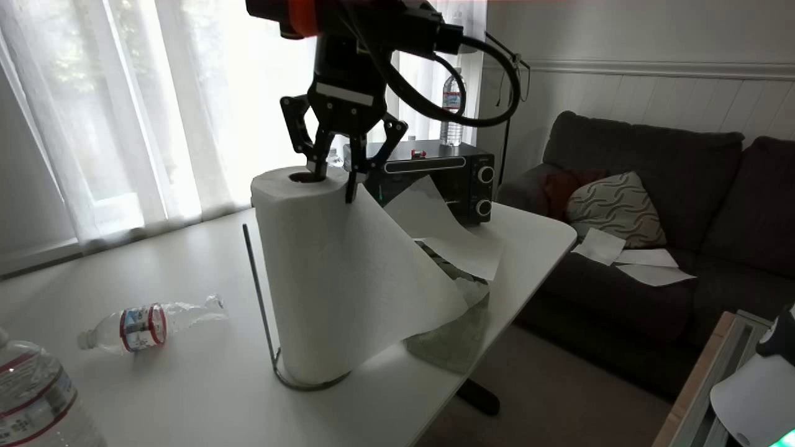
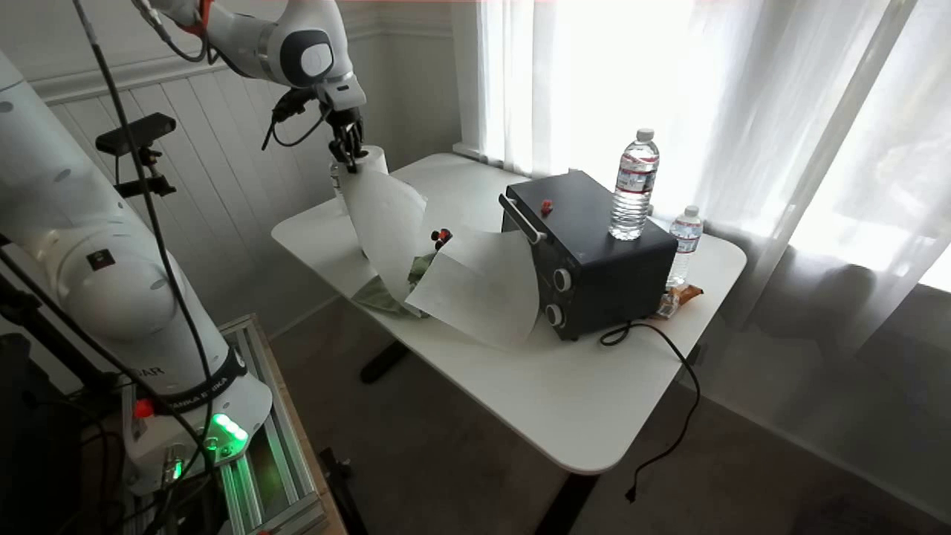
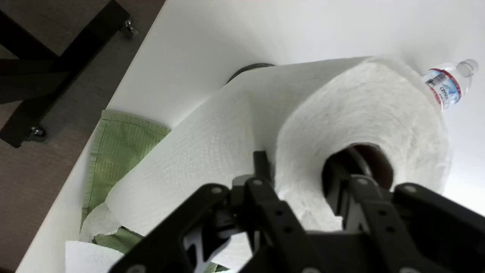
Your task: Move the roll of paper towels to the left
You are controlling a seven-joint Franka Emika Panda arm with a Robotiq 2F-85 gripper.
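Observation:
The white paper towel roll (image 1: pixel 304 267) stands on a thin metal holder (image 1: pixel 260 297) on the white table. It also shows in the wrist view (image 3: pixel 363 102), and partly behind the gripper in an exterior view (image 2: pixel 375 158). A long loose sheet (image 2: pixel 386 223) hangs from it across the table. My gripper (image 1: pixel 334 186) is over the roll's top, pointing down. It is closing on the roll's wall, with one finger inside the core hole and one against the outer side. The gripper also shows in the wrist view (image 3: pixel 297 167). The fingertip inside the core is hidden.
A black oven (image 2: pixel 594 230) stands on the table with a water bottle (image 2: pixel 635 186) on top. A green cloth (image 3: pixel 125 140) lies under the loose sheet near the table edge. A crushed bottle (image 1: pixel 143 327) lies beside the roll, and another bottle (image 1: pixel 37 397) is nearer the camera.

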